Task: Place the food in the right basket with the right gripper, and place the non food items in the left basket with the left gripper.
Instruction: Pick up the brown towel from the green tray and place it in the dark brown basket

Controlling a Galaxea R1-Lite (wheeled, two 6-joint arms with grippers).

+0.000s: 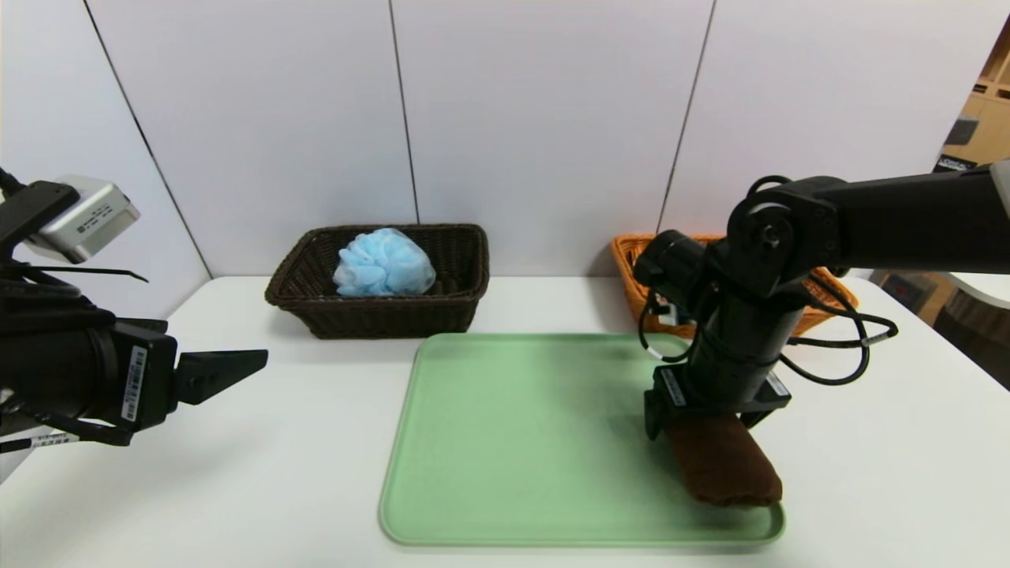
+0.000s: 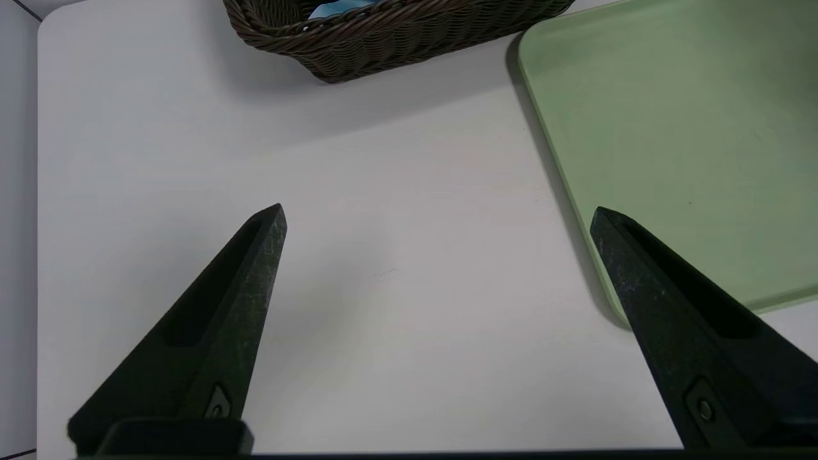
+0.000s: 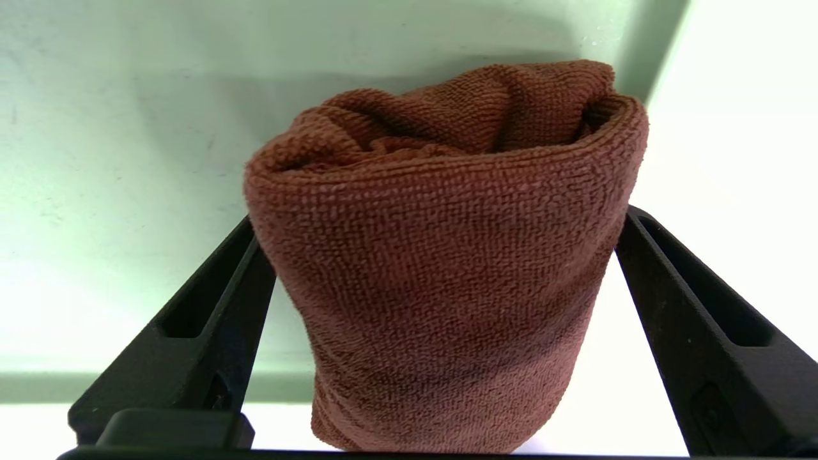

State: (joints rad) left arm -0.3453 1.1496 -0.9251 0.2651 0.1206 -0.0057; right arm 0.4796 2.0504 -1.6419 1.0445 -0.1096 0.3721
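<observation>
Brown rolled towel (image 1: 724, 465) lies on the near right corner of the green tray (image 1: 513, 442), its length running from near to far, one end close to the tray's near rim. The right claw (image 3: 441, 217) points straight down over the towel's far end, its two fingers spread wide with the roll between them; in the right wrist view each finger (image 3: 204, 306) stands just beside a flank of the roll, and whether they touch the cloth I cannot tell. The towel still rests on the tray.

To the left, over the bare white counter (image 1: 276, 473), the left claw (image 2: 438, 214) hangs tilted forward and down, its fingers spread wide with nothing between them, near the tray's left edge and well apart from the towel.

Farther back, the dark brown basket (image 1: 379, 308) sits on the counter at the far left against the wall, with a light blue bath sponge (image 1: 384, 263) inside it. The orange basket (image 1: 631, 272) sits at the far right, mostly hidden behind the right arm, so what it holds cannot be seen.
</observation>
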